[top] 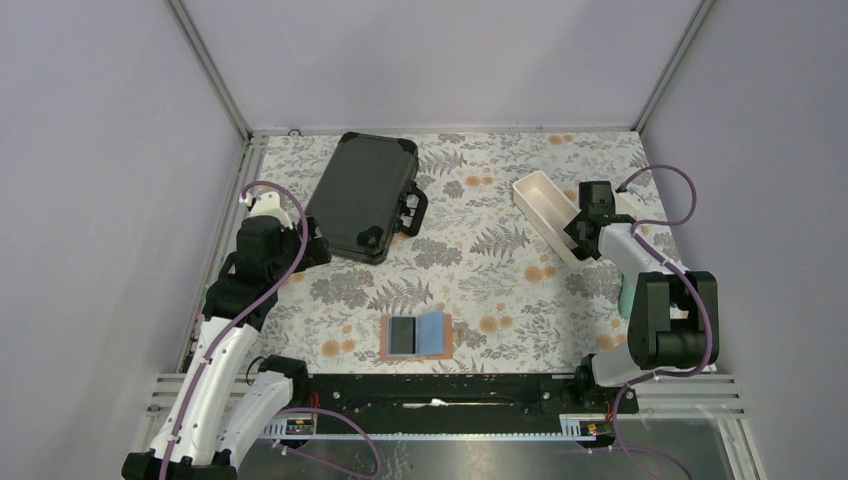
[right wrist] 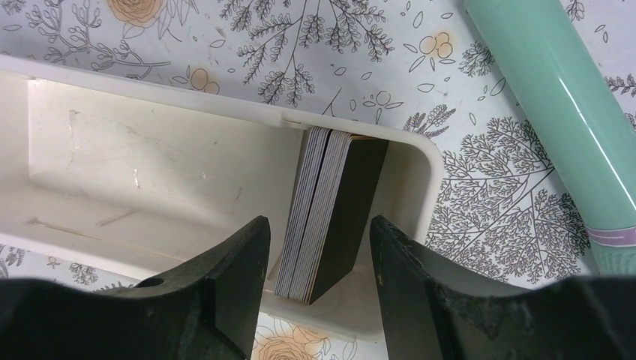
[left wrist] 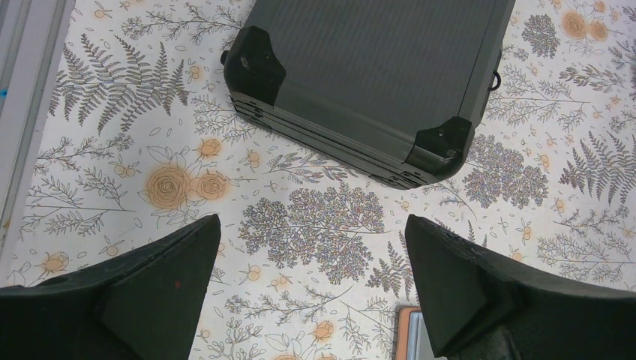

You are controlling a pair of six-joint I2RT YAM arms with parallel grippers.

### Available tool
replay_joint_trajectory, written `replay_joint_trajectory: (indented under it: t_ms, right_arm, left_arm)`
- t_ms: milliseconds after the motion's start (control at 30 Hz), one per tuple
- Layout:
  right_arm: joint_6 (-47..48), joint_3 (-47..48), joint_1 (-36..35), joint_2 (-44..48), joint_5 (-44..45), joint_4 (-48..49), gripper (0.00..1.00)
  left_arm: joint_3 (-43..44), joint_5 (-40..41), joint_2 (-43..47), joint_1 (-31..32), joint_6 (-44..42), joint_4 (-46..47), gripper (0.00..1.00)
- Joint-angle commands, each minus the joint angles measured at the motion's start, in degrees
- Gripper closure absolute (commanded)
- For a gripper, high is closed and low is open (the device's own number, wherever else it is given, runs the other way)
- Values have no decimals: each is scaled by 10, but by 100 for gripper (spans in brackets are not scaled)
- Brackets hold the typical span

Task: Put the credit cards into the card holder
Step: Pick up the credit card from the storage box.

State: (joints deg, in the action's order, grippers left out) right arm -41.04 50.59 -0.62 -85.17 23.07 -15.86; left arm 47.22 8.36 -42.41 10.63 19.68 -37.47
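Top view: one card holder (top: 417, 336) lies open at lower centre, one black card (top: 403, 335) on its left half. The right gripper (top: 580, 228) hides the white tray (top: 540, 195) end.

Left wrist view: the left gripper (left wrist: 311, 285) is spread wide and empty.

Right wrist view: jaws parted astride the credit cards (right wrist: 330, 217), which stand on edge in the tray's right end, too tightly packed to count.

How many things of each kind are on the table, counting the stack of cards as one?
Black hard case: 1
White tray: 1
Stack of credit cards, standing in the tray: 1
Tan card holder, open: 1
Black card on the card holder: 1
Mint green tube: 1
Total: 6
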Motion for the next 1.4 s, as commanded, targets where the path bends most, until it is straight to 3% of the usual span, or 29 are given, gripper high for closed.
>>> replay_joint_trajectory:
  t_ms: [0,267,533,767,1367]
  right_arm:
    - [-10,19,3,-17,11,14,41]
    - [-12,19,3,-40,1,28,43]
    - [2,48,18,-44,7,34,57]
    - [5,52,19,-38,5,34,61]
    - [-5,39,19,-21,12,16,88]
  left_arm:
    - [6,1,7,2,-8,22,1]
    - [6,0,6,2,-9,22,1]
    - [6,-1,5,3,-9,23,1]
    - [6,-2,5,2,-9,23,1]
    - [5,-2,7,4,-9,23,1]
